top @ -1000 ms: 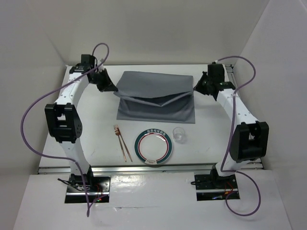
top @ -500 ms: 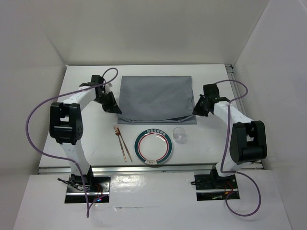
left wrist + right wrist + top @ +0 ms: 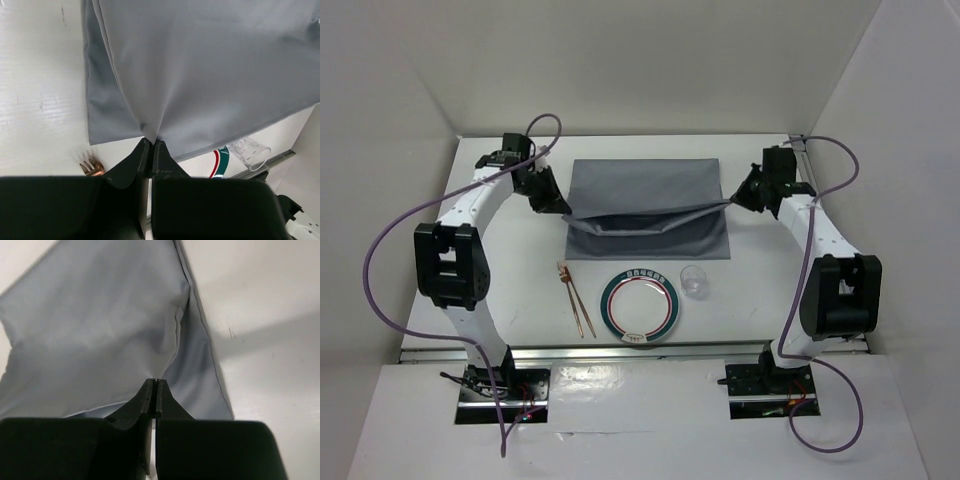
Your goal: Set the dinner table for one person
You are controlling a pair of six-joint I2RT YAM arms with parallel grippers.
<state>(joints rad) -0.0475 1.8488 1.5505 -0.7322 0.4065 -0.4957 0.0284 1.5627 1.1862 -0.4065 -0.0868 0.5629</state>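
- On the dinner table [image 3: 520, 285], seen from overhead, your grey cloth mat [image 3: 645, 180] lay at 12 o'clock from the plate [image 3: 639, 305]. Its upper layer was stretched between the left gripper [image 3: 558, 205] at the mat's 9 o'clock edge and the right gripper [image 3: 735, 195] at its 3 o'clock edge.
- Your wrist cameras showed the pinch: each gripper's jaws were closed tight on a fold of the mat. The left wrist showed fork-like tines on the copper utensils [image 3: 90, 165].
- Half a second before, the mat lay flatter and both grippers sat nearer 6 o'clock. They had since moved toward 12 o'clock, and the raised layer sagged between them.
- You had one mat, one plate, one clear glass [image 3: 694, 281] at the plate's 2 o'clock, and two slim copper utensils at its 9 o'clock.
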